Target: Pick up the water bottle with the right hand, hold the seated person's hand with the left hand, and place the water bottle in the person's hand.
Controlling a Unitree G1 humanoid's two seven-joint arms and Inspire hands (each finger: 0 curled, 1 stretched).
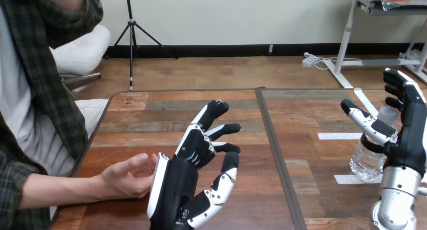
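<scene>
Head view: clear crinkled water bottle [366,162] upright; right hand [409,139] and left hand [177,182] spread.

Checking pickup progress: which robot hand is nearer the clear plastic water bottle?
Right. The right hand is right at the clear plastic water bottle, its thumb across the bottle's neck. The left hand is far off toward the view's left, beside the person's hand.
</scene>
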